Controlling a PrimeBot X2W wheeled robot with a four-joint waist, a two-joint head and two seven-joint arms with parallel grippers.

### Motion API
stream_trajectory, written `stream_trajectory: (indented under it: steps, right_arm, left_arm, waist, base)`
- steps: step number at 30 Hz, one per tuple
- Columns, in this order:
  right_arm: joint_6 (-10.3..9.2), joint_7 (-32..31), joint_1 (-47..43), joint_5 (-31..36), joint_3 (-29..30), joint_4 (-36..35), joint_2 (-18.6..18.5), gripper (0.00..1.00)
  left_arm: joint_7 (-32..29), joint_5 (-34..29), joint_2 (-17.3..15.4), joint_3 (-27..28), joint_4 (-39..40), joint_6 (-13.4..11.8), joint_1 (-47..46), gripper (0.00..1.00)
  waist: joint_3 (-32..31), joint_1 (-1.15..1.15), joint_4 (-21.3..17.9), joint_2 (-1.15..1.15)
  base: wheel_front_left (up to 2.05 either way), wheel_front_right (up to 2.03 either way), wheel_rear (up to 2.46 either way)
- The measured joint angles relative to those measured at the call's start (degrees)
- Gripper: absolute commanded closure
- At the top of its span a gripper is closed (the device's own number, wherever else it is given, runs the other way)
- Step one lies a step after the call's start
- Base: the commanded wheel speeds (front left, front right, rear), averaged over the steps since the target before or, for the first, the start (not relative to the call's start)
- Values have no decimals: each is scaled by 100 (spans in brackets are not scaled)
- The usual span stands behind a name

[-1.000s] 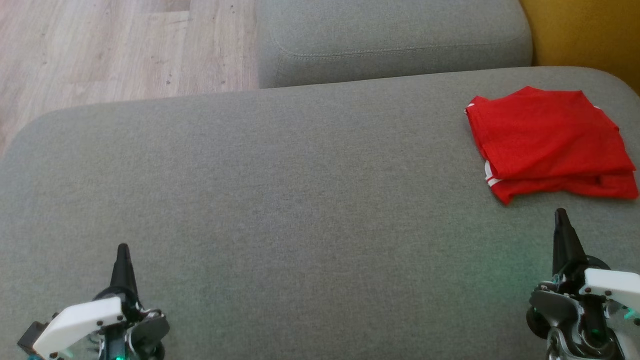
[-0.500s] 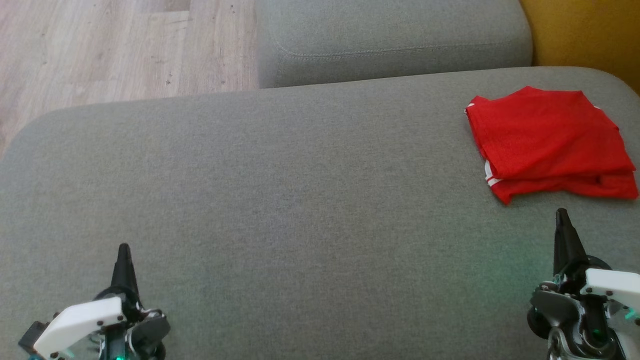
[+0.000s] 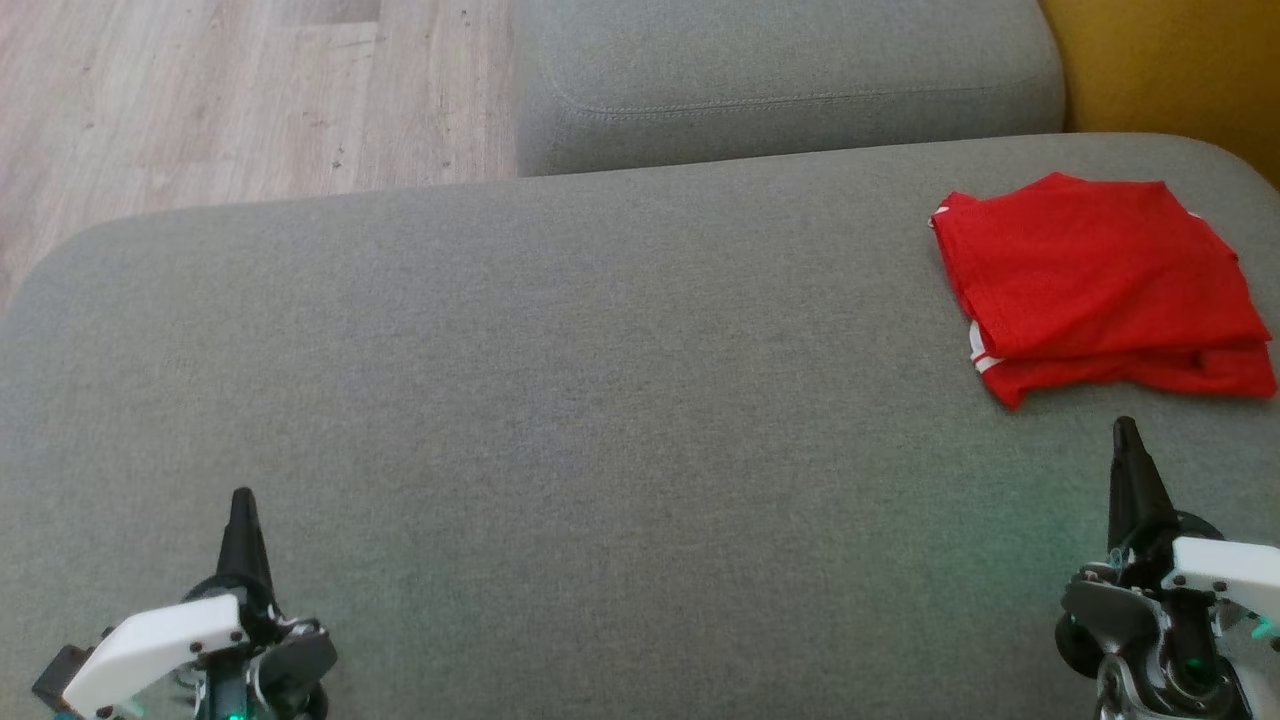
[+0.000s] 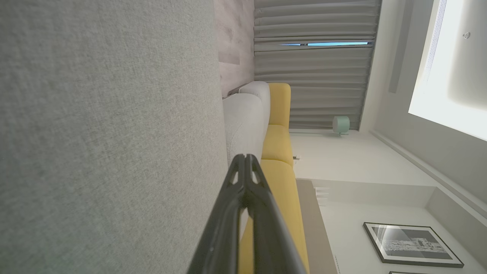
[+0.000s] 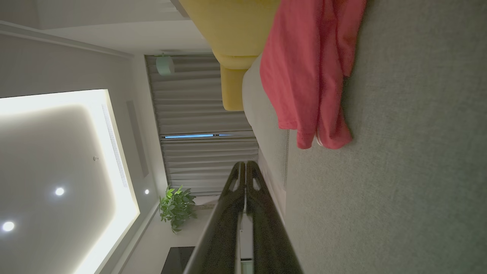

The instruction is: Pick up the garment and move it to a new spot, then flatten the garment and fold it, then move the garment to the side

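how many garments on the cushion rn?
1: a folded red garment at the far right of the grey cushion, just beyond the right gripper. No others visible.

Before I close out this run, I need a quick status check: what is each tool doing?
Left tool: closed, empty.
Right tool: closed, empty, just short of the folded red garment.

home living room. broad grey fabric seat cushion (image 3: pixel 600 350) in front, a second grey cushion (image 3: pixel 780 80) beyond it, a yellow sofa (image 4: pixel 279 140) alongside. pale wood-plank floor (image 3: pixel 200 90). full-length pleated grey curtains (image 4: pixel 312 76), a strip of daylight at a gap. framed print (image 4: pixel 412 243) on a white wall. potted plant (image 5: pixel 177 207) near the curtains. recessed ceiling spots (image 5: pixel 59 191) beside a lit ceiling cove (image 5: pixel 57 114). soft furnishing and décor throughout: domestic.
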State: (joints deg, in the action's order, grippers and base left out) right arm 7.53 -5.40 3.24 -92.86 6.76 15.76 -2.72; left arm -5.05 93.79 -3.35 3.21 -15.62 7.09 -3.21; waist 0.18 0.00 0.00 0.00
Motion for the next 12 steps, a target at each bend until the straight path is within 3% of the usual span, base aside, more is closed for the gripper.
stream_trajectory:
  steps: [12]
  right_arm:
    - [0, -25, 0, 1, 23, 0, 2, 100]
  left_arm:
    - [-2, -8, 9, 22, 0, 0, 0, 100]
  waist:
    - [0, 0, 0, 0]
  base:
    - [0, 0, 0]
